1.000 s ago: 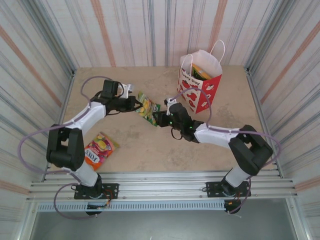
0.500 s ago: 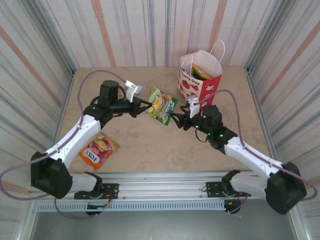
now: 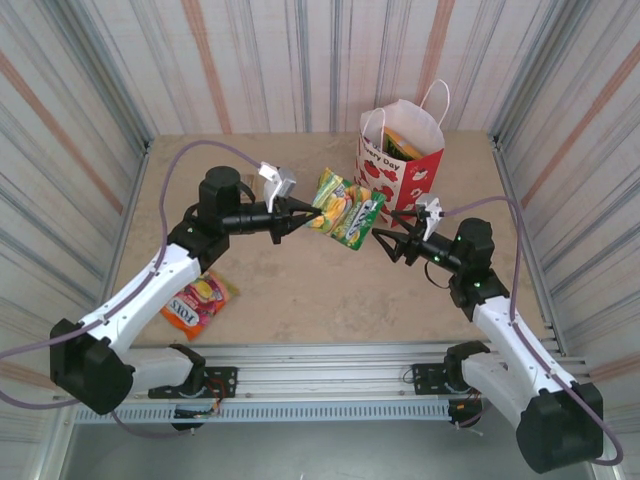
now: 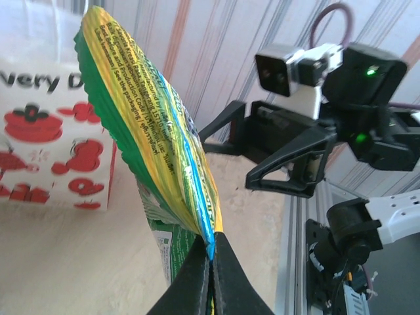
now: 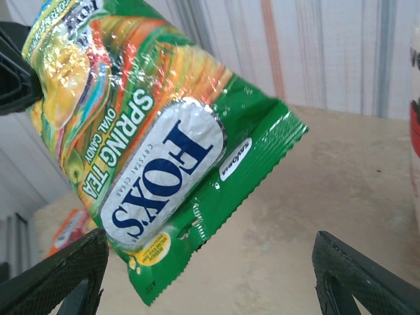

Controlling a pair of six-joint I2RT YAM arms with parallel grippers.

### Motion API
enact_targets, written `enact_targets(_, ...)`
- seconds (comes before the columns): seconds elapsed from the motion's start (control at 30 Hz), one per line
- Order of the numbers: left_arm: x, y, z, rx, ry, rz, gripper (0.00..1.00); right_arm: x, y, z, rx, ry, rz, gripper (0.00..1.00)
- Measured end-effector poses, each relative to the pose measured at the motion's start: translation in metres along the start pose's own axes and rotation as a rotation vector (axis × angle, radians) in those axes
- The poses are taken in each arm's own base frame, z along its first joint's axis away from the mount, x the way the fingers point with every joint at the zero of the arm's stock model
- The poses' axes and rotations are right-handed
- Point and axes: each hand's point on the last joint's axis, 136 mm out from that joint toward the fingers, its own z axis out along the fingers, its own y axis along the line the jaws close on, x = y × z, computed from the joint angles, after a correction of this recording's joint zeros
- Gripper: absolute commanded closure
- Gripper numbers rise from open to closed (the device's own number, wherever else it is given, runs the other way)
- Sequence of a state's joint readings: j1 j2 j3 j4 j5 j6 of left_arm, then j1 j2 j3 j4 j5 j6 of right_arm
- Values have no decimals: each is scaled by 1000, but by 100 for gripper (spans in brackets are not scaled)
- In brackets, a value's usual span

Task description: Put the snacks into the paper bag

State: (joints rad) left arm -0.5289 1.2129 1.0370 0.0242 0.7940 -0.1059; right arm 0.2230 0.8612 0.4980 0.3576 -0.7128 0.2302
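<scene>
The green-yellow snack packet (image 3: 348, 208), printed "FOX'S Spring Tea", hangs in the air above the middle of the table (image 3: 300, 290), tilted, with its lower corner pointing towards the right arm. The left gripper (image 3: 305, 213) is clenched on the packet's edge. The left wrist view shows the two fingertips (image 4: 211, 256) pressed together on the crimped seam, and the packet (image 4: 151, 131) rises edge-on above them.

The right gripper (image 3: 385, 243) faces the packet from the other side, just beside its lower corner. Its jaws are spread wide and grasp nothing. In the left wrist view this gripper (image 4: 226, 159) stands open behind the packet, clear of it. In the right wrist view the packet (image 5: 157, 157) hangs ahead of the two parted fingers (image 5: 59, 275) and is not caught by them.

The paper bag (image 3: 400, 165) stands upright at the far right of the table, behind the packet and near it. It is white with red fruit prints on the front and red on the side, its rope handles are up, and something yellow-green shows in its mouth. In the left wrist view the bag (image 4: 52, 151) is beyond the packet.

An orange snack packet (image 3: 197, 300) lies flat on the table at the near left, beside the left arm and well apart from the bag.
</scene>
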Motion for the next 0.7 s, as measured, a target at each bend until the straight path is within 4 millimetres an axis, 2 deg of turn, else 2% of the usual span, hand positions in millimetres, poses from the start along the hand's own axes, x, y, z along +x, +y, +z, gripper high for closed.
enact_targets(0.2, -14, -18, 2, 47, -46, 58, 99, -8, 17, 5, -132, -17, 40, 15)
enact_targets(0.37, -21, -27, 4, 80, -72, 72, 99, -27, 31, 8, -230, -37, 51, 15)
enact_targets(0.47, -24, -32, 7, 98, -83, 82, 99, -38, 40, 8, -281, -55, 33, 20)
enact_targets(0.7, -17, -22, 19, 92, -69, 67, 100, -42, 49, 4, -340, -52, 41, 39)
